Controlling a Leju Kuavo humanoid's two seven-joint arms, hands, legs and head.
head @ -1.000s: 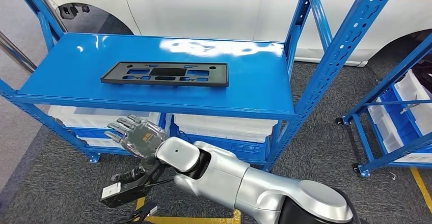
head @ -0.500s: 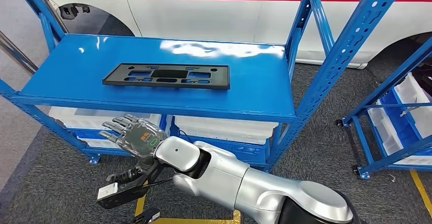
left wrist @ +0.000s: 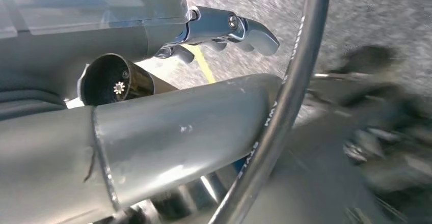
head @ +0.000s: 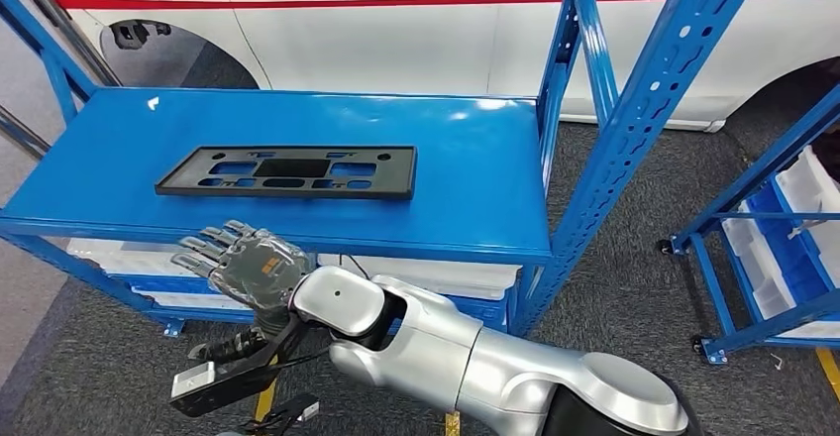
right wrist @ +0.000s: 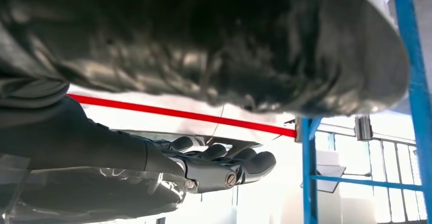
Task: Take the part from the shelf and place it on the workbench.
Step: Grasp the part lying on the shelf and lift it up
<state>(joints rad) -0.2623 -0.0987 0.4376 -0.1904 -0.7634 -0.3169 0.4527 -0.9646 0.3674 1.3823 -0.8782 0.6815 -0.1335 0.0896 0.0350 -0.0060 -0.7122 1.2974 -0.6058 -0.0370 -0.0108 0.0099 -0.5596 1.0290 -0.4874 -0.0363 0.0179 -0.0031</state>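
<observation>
Part flat on the shelf, right hand open below its front edge.

From the head view we see the black part lying flat on the blue shelf, midway along the shelf top and near its front edge. Our right hand is raised at about 7 o'clock of the part, just under the shelf's front lip, fingers spread and grasping nothing; it does not touch the part. The silver arm runs back from it toward 4 o'clock. In the left wrist view our left hand shows against grey floor with its fingers extended and nothing in them. A white car with a red stripe stands behind the shelf at 12 o'clock.
</observation>
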